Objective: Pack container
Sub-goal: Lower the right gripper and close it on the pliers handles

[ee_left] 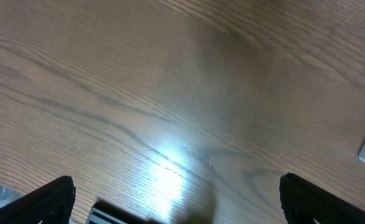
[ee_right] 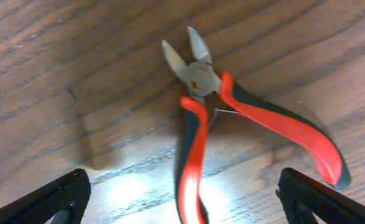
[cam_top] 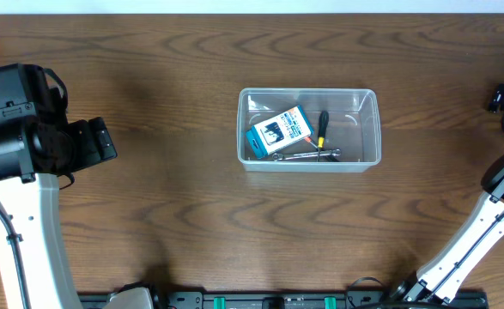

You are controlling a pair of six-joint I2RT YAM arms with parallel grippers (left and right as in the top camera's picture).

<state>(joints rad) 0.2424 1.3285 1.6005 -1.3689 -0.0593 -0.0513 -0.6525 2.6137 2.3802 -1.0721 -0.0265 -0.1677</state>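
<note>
Pliers (ee_right: 201,81) with red handles lie flat on the table (ee_right: 58,62), far right, straddled by the wide-spread right gripper (ee_right: 185,199), apparently for pickup. The clear container (cam_top: 308,165), mid-table, already holds a screwdriver (cam_top: 322,129); the left gripper (ee_left: 182,202) hangs wide, empty.

The counter (cam_top: 148,215) was dark brown wood with a wavy grain, and a pale glare of light sat on it in both wrist views. A clear plastic container (cam_top: 308,166) stood directly on it, a little right of the middle and nearer the far edge. A pair of pliers (ee_right: 201,81) with red and black handles lay flat on the wood well apart from the container, jaws slightly parted and handles spread.
</note>
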